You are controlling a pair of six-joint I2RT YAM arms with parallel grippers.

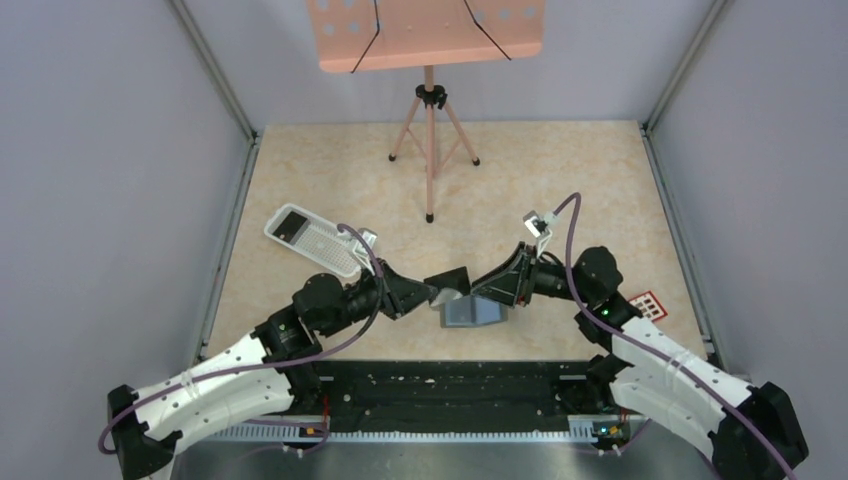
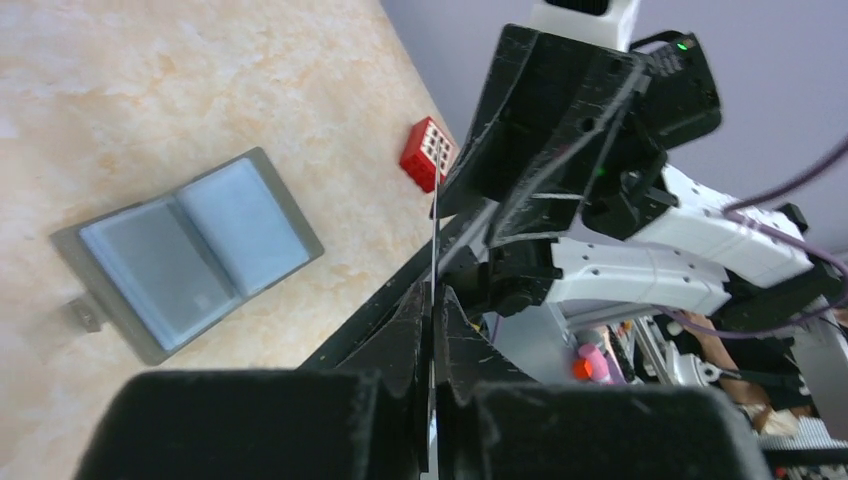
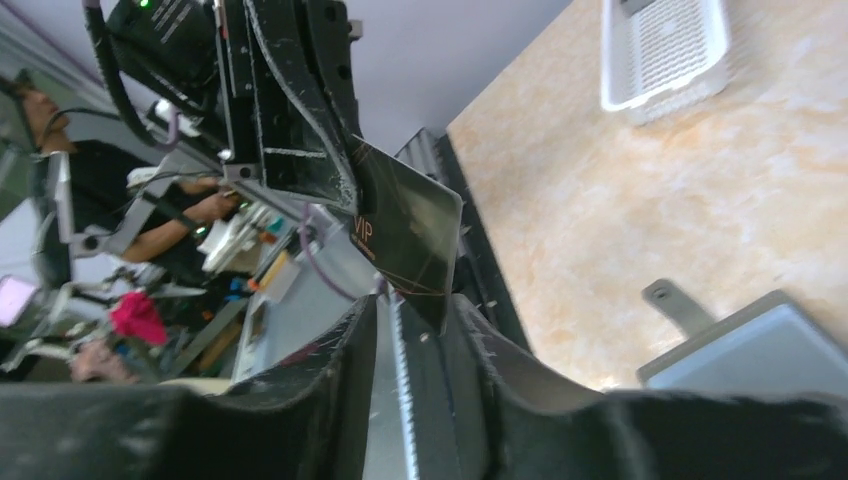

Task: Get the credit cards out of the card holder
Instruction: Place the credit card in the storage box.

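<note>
The card holder point(image 1: 476, 314) lies open and flat on the table; both bluish-grey halves show in the left wrist view point(image 2: 190, 250). My left gripper point(image 1: 432, 293) is shut on a dark credit card point(image 1: 450, 279) and holds it above the holder. That card shows edge-on between my left fingers point(image 2: 433, 295). It is dark with "VIP" lettering in the right wrist view point(image 3: 405, 225). My right gripper point(image 3: 415, 305) is open, and the card's lower corner reaches between its jaws. A red block point(image 1: 648, 303) lies on the table at the right.
A white ribbed tray point(image 1: 312, 238) with a dark card point(image 1: 292, 226) in it sits at the left, behind my left arm. A tripod stand point(image 1: 430, 140) stands at the back middle. Walls enclose the table on three sides.
</note>
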